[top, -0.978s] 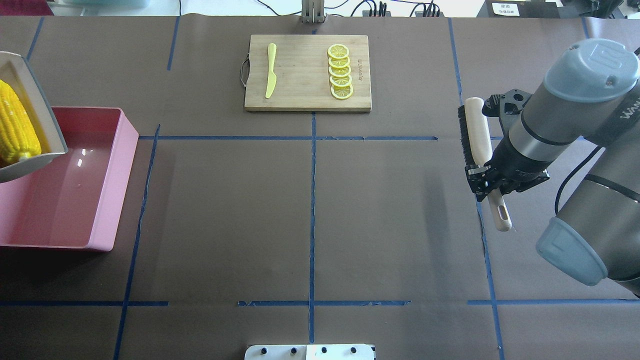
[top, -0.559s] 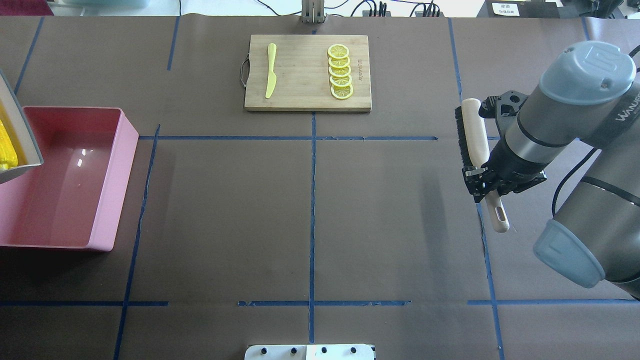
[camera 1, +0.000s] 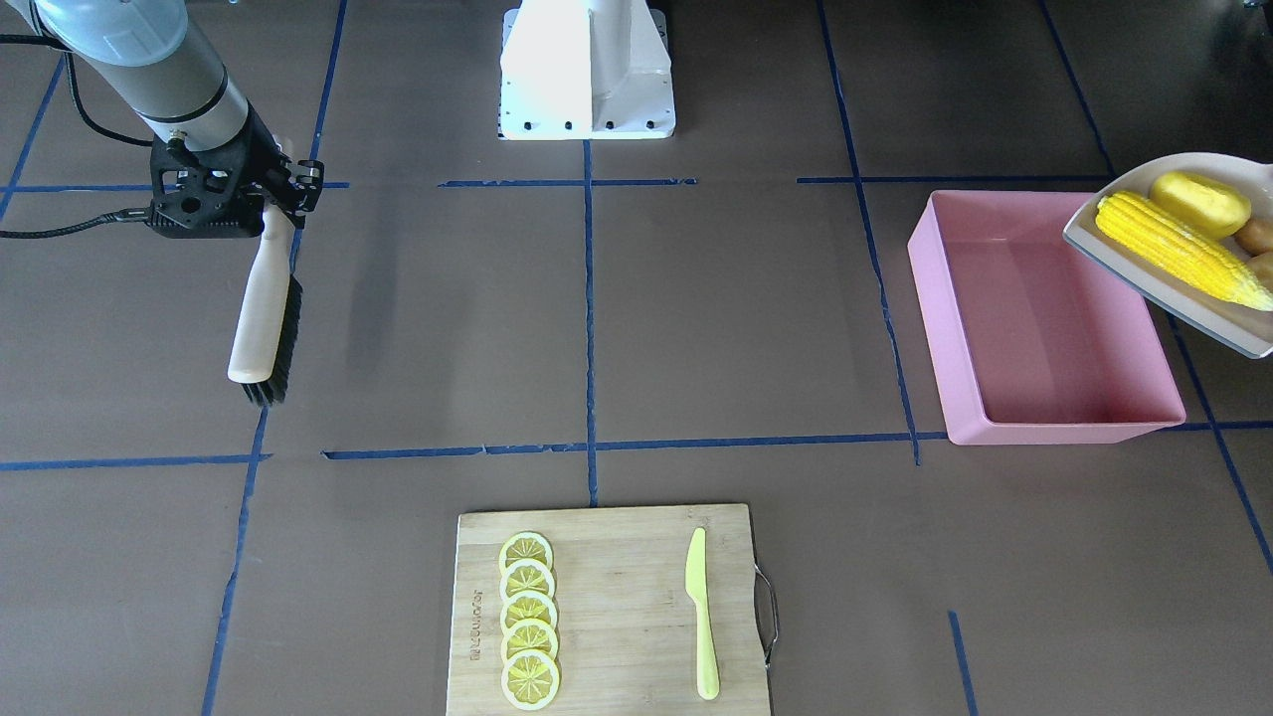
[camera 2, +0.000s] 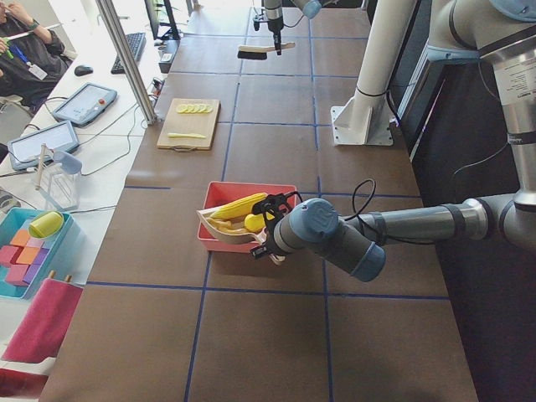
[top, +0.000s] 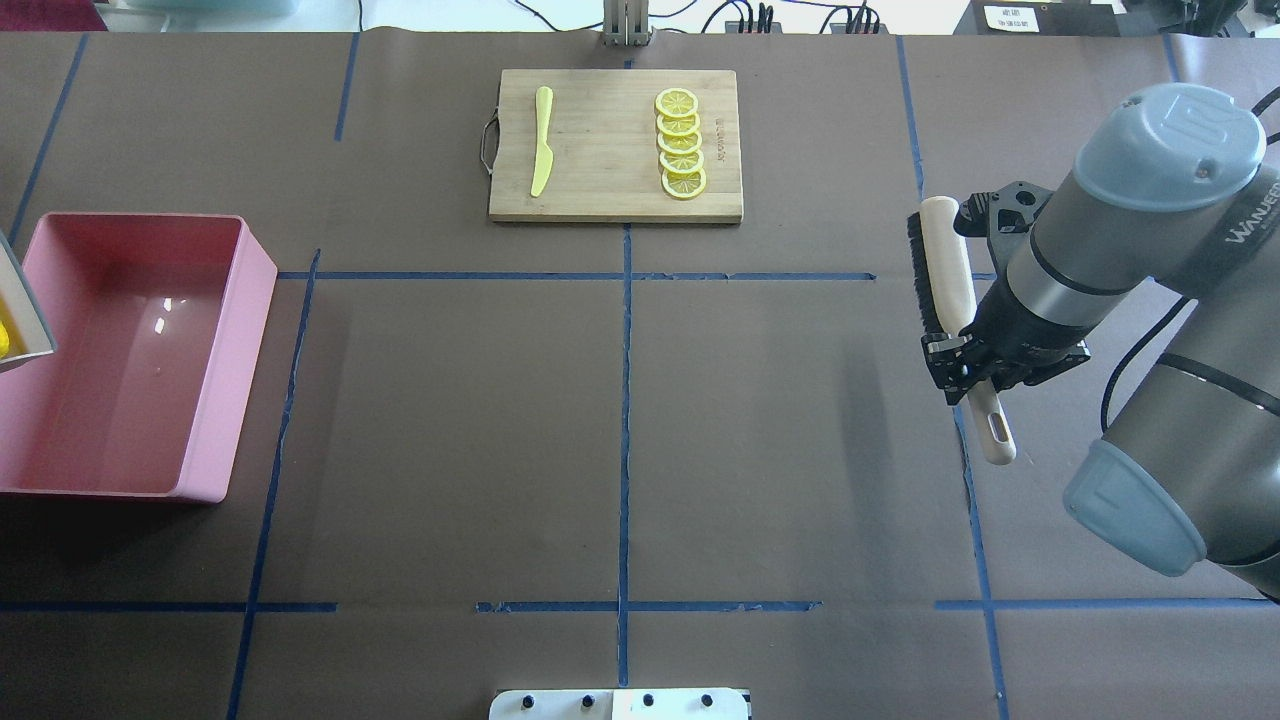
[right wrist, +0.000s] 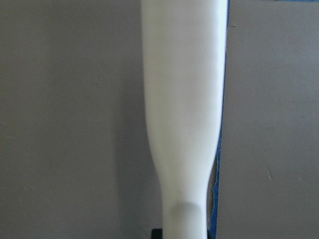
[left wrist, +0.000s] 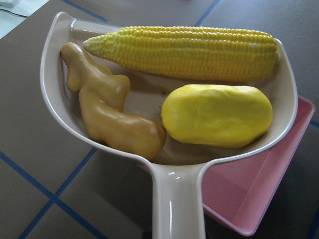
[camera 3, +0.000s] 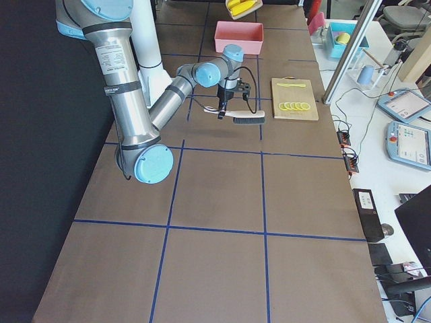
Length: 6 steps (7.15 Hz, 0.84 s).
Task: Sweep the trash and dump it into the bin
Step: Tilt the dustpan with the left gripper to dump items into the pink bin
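The beige dustpan (left wrist: 65, 99) is held in the air and carries the corn cob (left wrist: 189, 52), the yellow oval fruit piece (left wrist: 217, 115) and the tan ginger root (left wrist: 112, 112). Its handle runs down to my left gripper (camera 2: 263, 214), which is shut on it. In the front-facing view the dustpan (camera 1: 1208, 323) hangs over the outer edge of the pink bin (camera 1: 1054, 433); the bin's inside is bare. My right gripper (top: 965, 360) is shut on the handle of a black-bristled brush (top: 940, 265), held above the table's right side.
A wooden cutting board (top: 610, 190) stands at the far middle with a row of lemon slices (top: 680, 145) and a lime-green knife (top: 541, 140). The robot's white base (camera 1: 587, 70) is at the near middle. Blue tape lines cross the brown table.
The dustpan with the trash has moved left, almost out of the overhead view, from over the bin toward its outer edge. The right gripper and brush have shifted slightly left.
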Tool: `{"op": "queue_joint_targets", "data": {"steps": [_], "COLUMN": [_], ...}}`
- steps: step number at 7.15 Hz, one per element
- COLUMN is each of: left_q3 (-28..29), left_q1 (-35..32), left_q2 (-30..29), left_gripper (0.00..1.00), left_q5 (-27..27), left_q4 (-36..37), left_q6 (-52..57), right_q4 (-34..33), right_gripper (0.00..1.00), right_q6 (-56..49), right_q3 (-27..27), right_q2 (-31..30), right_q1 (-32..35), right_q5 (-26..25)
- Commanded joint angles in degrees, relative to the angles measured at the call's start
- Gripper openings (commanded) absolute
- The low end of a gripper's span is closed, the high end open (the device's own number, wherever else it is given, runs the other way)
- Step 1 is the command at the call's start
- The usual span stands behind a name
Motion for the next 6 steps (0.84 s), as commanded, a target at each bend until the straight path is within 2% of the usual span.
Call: {"op": "queue_joint_targets", "data": {"steps": [1,2,3,5,6], "left_q3": [-2.22,-3.28,-7.38,-18.26,-19.88], "left_q1": [0.34,0.6,1.91,1.92,1.92], "left_q2": [0.44,0.44,0.62,1.32,1.84], "left_gripper": [0.0,0.0,0.0,0.0,0.0], "left_q5": [4.29,6.73,10.76,19.28,21.06], "left_q4": [5.02,6.78,12.54,28.35,29.81], "left_q6": [3.37,5.03,7.23,13.82,14.1], "right_q4": [0.0,0.0,0.0,0.0,0.0], "right_gripper": [0.0,0.0,0.0,0.0,0.0], "right_q6": [0.0,0.0,0.0,0.0,0.0], "right_q3": [0.0,0.08,0.17,0.0,-0.09], "right_q2": [0.02,0.02,0.02,0.02,-0.07], "right_q1": [0.0,-0.09,-0.09,-0.09,-0.09], "right_q5": [0.0,0.0,0.0,0.0,0.0]}}
